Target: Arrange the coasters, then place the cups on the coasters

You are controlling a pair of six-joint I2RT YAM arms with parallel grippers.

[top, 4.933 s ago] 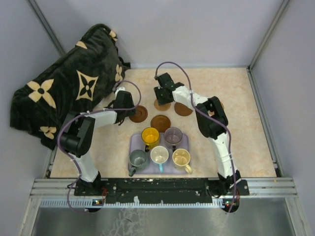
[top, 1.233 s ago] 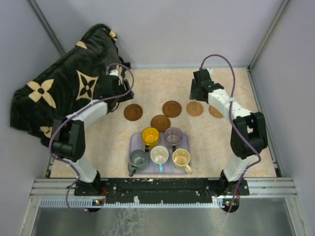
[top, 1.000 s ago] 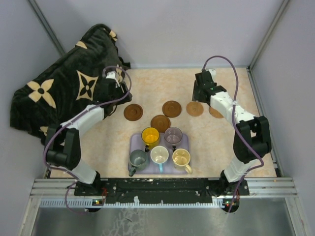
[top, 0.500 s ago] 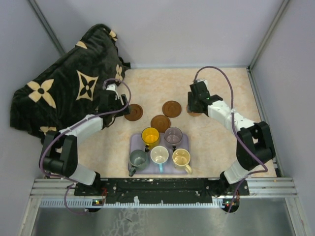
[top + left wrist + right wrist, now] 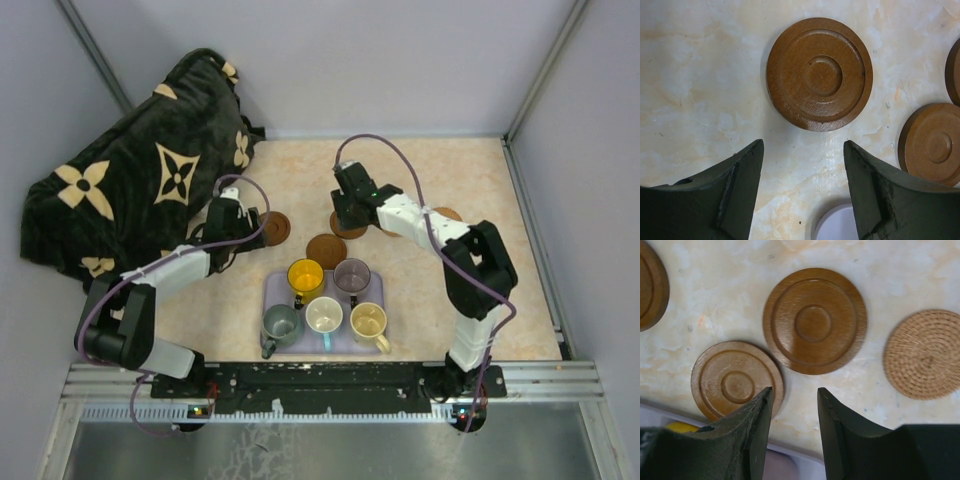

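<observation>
Three brown coasters lie behind the lavender tray (image 5: 272, 292): a left one (image 5: 277, 228) (image 5: 819, 74), a middle one (image 5: 326, 250) (image 5: 735, 380), and one (image 5: 815, 321) partly under my right gripper (image 5: 345, 212). A woven tan coaster (image 5: 924, 354) (image 5: 448, 214) lies to the right. My left gripper (image 5: 803, 145) hovers open just short of the left coaster. My right gripper (image 5: 795, 390) is open with a narrow gap and holds nothing. On the tray stand the yellow (image 5: 305, 275), purple-grey (image 5: 352, 273), grey-green (image 5: 281, 323), cream (image 5: 324, 315) and beige (image 5: 368, 320) cups.
A black blanket with tan flower prints (image 5: 140, 170) is heaped at the back left, spilling over the table edge. Grey walls close in the back and both sides. The tray's far left corner (image 5: 840, 225) shows under my left gripper.
My right arm swung left from the right-hand coasters to the middle ones, and its jaws narrowed. My left gripper drew back from the blanket toward the left coaster.
</observation>
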